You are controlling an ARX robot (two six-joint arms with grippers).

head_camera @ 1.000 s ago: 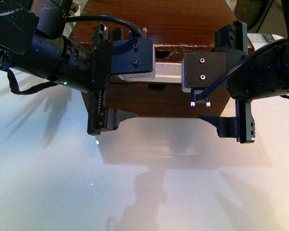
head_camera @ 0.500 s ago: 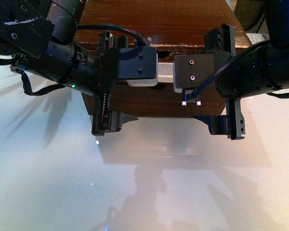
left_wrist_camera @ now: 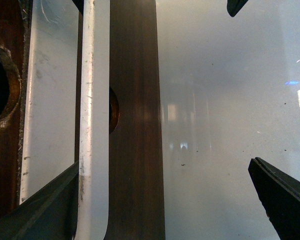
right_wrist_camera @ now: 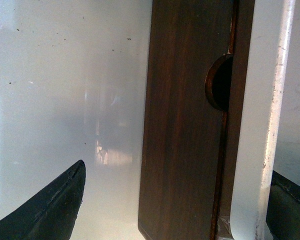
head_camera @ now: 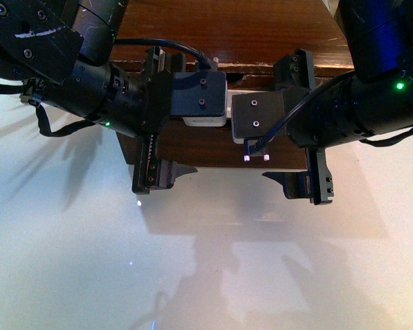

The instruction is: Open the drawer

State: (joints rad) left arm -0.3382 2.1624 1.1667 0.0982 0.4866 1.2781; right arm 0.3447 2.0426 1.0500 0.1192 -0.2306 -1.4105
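In the past second the right gripper [head_camera: 292,120] has slid inward along the drawer [head_camera: 193,148] front toward the left gripper [head_camera: 166,113], and the two now sit nearly side by side. Both sets of fingers [left_wrist_camera: 280,192] are spread wide, straddling the white bar handle [left_wrist_camera: 95,125] and the front without clamping either. The drawer sits in the dark wooden cabinet [head_camera: 227,27] on the white counter [head_camera: 206,261]. It looks barely out, if at all. I judge the pull hasn't begun.
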